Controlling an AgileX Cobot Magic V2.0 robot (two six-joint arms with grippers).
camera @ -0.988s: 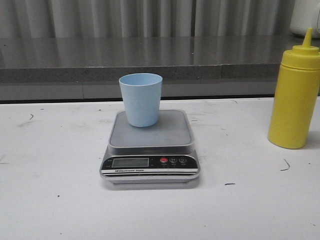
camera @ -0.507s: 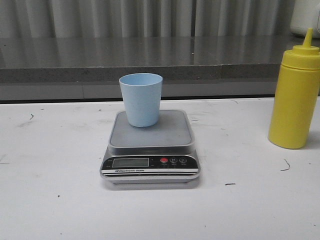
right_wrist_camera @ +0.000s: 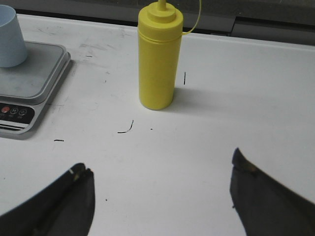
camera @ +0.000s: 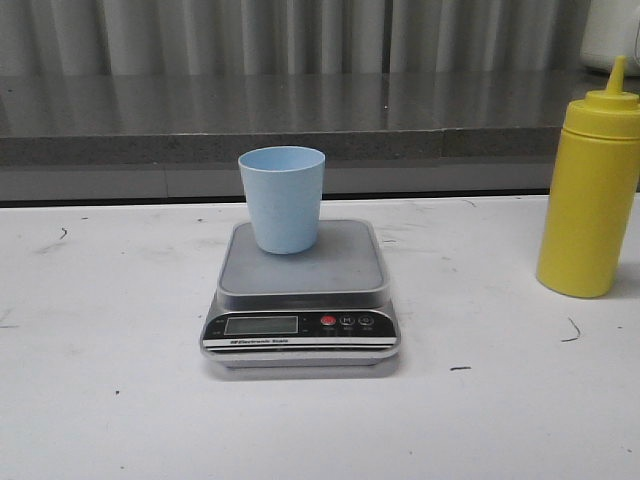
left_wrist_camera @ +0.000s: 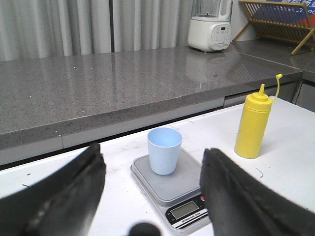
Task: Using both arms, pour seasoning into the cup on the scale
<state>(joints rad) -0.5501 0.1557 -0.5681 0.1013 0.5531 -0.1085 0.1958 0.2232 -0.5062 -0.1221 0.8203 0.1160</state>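
From the front, the cup point(camera: 283, 198) stood upright on the scale point(camera: 301, 292) at the middle of the table point(camera: 100, 400), and the bottle point(camera: 590, 190) stood upright well off to the right, its long axis vertical. No arm showed here.

At the left wrist, the left end effector point(left_wrist_camera: 147, 196) was partly open and empty, facing the cup on the scale, which sat near and straight ahead; the bottle lay farther off, beyond the scale.

At the right wrist, the right end effector point(right_wrist_camera: 160, 196) was likewise released and holding nothing, with the bottle directly ahead and the scale off to one side. The right arm looked the nearer one for taking the bottle, the left for steadying the cup.
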